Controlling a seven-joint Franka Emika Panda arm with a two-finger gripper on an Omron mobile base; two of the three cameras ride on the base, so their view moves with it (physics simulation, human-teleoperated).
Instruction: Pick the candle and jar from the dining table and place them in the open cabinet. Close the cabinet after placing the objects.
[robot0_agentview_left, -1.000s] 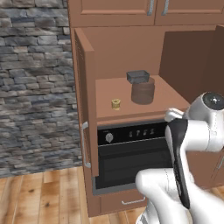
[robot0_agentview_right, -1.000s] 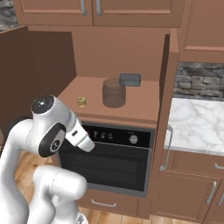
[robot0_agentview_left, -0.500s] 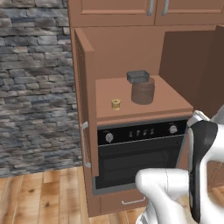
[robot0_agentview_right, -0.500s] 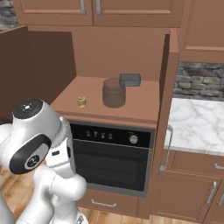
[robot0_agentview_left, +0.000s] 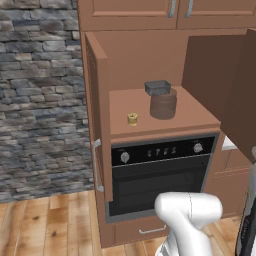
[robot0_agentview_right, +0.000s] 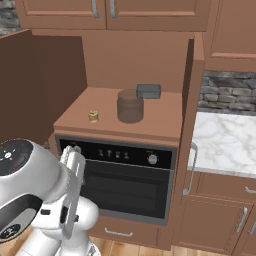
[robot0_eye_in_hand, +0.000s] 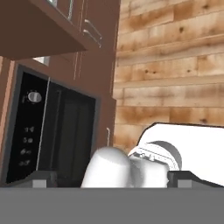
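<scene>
Low in the frame, the gripper (robot0_eye_in_hand: 112, 181) is spread fully open and holds nothing, with the oven (robot0_agentview_left: 160, 177) just ahead. Both cabinet doors, the left door (robot0_agentview_left: 97, 115) and the right door (robot0_agentview_right: 192, 107), stand open above it. On the shelf (robot0_agentview_right: 165, 117) at upper centre, the small yellow candle (robot0_agentview_left: 132, 118) sits apart from the stout brown jar (robot0_agentview_left: 163, 104).

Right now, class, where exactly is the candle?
The candle stands on the open cabinet's shelf above the oven, near the front edge, left of the jar and apart from it.
</scene>
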